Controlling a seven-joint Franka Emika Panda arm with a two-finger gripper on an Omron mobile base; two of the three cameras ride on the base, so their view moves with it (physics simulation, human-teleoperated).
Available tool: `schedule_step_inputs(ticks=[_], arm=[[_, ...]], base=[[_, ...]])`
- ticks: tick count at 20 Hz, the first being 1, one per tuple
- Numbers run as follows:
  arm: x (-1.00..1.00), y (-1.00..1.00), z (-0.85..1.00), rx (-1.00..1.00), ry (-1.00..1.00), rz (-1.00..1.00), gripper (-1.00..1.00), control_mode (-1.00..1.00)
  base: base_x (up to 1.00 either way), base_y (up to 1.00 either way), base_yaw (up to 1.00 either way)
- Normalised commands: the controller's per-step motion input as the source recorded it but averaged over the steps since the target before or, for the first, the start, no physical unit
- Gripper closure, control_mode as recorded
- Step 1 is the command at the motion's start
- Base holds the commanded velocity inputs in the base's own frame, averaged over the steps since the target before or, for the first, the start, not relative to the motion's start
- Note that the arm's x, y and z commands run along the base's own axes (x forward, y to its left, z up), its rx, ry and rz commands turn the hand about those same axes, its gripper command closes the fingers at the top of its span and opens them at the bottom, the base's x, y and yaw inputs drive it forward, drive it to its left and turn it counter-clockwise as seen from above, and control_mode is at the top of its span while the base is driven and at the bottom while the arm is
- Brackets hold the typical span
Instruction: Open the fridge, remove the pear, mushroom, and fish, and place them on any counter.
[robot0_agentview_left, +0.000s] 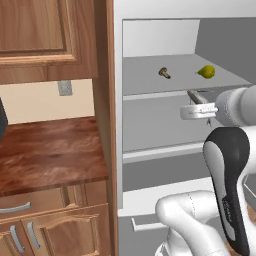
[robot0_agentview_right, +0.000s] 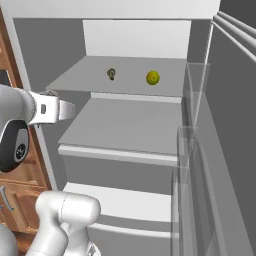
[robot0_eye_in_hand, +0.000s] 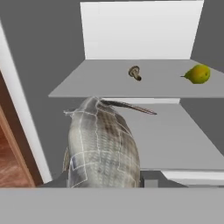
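End effector (robot0_eye_in_hand: 105, 183) pinching fish (robot0_eye_in_hand: 103, 144) at fridge (robot0_agentview_left: 160, 130) opening. Keep grip firm, swing left to counter (robot0_agentview_left: 50, 150), set down flat.

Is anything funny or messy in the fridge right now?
Nothing looks spilled or broken. The fridge stands open, with the mushroom and the pear lying apart on the upper shelf. The one unusual sight is the fish, which is up off the shelves, right at the gripper in the hand view.
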Motion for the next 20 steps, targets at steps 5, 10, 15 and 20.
schedule_step_inputs(ticks=[5,10,15,20], arm=[[-0.22,-0.02,0.00,0.00,-0.01,-0.01,1.00,-1.00],[-0.04,0.01,0.00,0.00,0.00,0.00,1.00,-1.00],[0.00,0.00,0.00,0.00,0.00,0.00,1.00,1.00],[0.00,0.00,0.00,0.00,0.00,0.00,1.00,1.00]], base=[[0.00,0.00,0.00],[0.00,0.00,0.00],[-0.67,0.57,0.00],[-0.52,1.00,0.01]])
